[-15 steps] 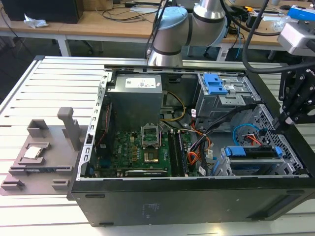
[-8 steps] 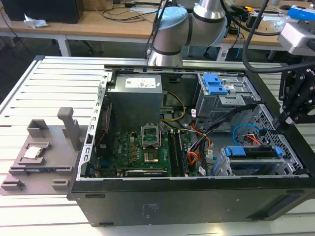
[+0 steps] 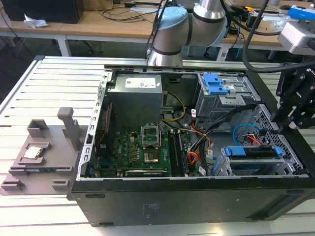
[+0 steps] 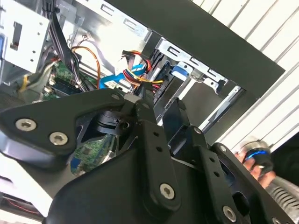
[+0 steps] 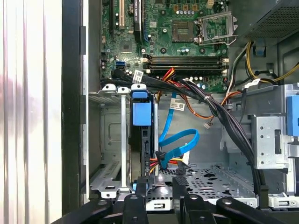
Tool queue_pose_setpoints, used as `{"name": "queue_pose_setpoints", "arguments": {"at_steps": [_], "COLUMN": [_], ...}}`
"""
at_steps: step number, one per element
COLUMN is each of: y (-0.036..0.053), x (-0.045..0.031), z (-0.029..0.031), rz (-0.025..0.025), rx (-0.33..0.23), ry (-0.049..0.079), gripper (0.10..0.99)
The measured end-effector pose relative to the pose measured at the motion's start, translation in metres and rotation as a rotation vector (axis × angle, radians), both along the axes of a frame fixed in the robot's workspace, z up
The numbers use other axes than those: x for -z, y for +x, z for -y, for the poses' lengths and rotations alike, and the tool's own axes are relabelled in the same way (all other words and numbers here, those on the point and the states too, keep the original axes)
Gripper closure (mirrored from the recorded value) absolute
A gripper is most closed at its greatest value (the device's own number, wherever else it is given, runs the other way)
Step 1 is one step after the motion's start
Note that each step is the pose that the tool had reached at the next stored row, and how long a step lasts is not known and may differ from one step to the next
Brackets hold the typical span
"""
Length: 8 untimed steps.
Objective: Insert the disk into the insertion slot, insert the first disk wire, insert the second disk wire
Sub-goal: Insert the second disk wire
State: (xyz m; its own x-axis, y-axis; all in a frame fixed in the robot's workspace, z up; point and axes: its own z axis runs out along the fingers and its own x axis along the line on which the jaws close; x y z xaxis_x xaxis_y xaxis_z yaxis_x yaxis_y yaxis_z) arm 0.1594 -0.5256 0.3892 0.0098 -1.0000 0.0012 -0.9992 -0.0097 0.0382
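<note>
Noted gripper with fingers apart, gripping nothing. Found it at the exterior view's right end of open computer case, near insertion slot but clear of it. Recorded disk standing on edge inside that slot, blue caddy tab toward motherboard. Placed disk just ahead of fingertips, not touching. Saw blue cable and red-yellow-black wires reaching disk's near end; could not tell whether seated. Logged taller grey cage with blue latch farther along same wall.
</note>
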Motion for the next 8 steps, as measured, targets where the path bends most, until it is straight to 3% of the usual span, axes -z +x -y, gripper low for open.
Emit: {"name": "queue_pose_setpoints", "arguments": {"at_steps": [4, 8], "y": [0.0, 0.0], "x": [0.0001, 0.0], "z": [0.0, -0.0001], "rz": [0.0, 0.0], "rx": [-0.14, -0.147], "ry": [0.0, 0.0], "gripper": [0.725, 0.725]}}
